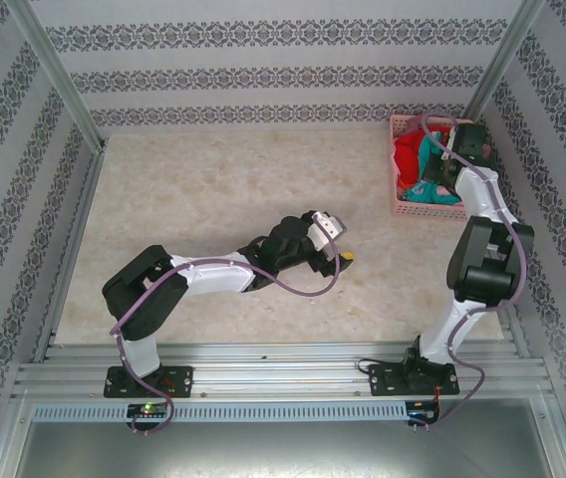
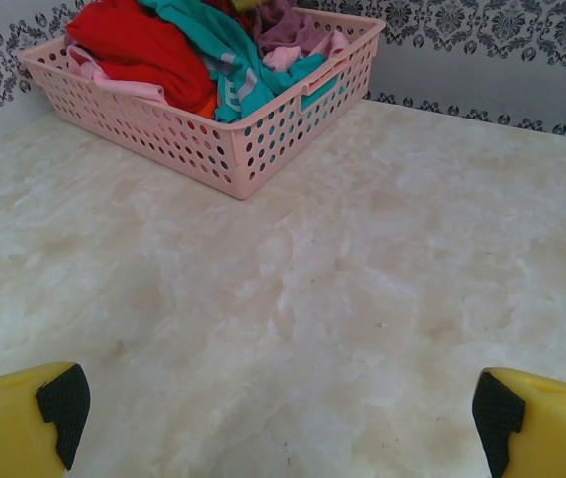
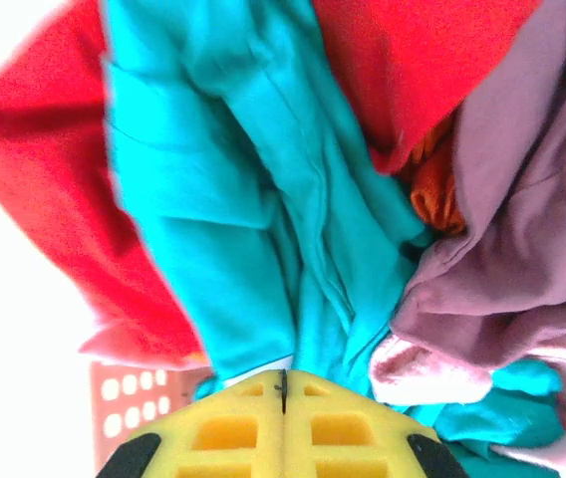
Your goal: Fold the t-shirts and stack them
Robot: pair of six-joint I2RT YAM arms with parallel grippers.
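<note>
The table point(image 1: 213, 199) is pale, marbled stone-look, bare over most of its top. Walls point(image 1: 263, 60) papered in grey floral bands close it in on three sides, with metal posts at the far corners and a slatted rail point(image 1: 283, 373) along the near edge.

The shirts point(image 1: 418, 164) lie heaped in a pink basket point(image 1: 396, 169) at the table's two o'clock corner, so tangled that no whole shirt can be made out. From above, the right arm point(image 1: 482, 214) reaches over the basket and covers its three o'clock side. Close up, the teal shirt point(image 3: 243, 199) runs down the middle in long folds, the red shirt point(image 3: 44, 179) at nine o'clock of it, the mauve shirt point(image 3: 532, 229) at three, and a scrap of orange shirt point(image 3: 437, 194) wedged between. The edges blur, and the nine o'clock side is washed out white.

The right gripper point(image 3: 283, 383) has its yellow fingers pressed together, tips against the teal folds; whether any cloth is pinched I cannot tell.

The left gripper point(image 2: 278, 408) hangs over bare table near the middle, fingers spread wide and holding nothing, facing the basket at its eleven o'clock, well apart from it. Its cable point(image 1: 308, 289) loops beside the arm.
</note>
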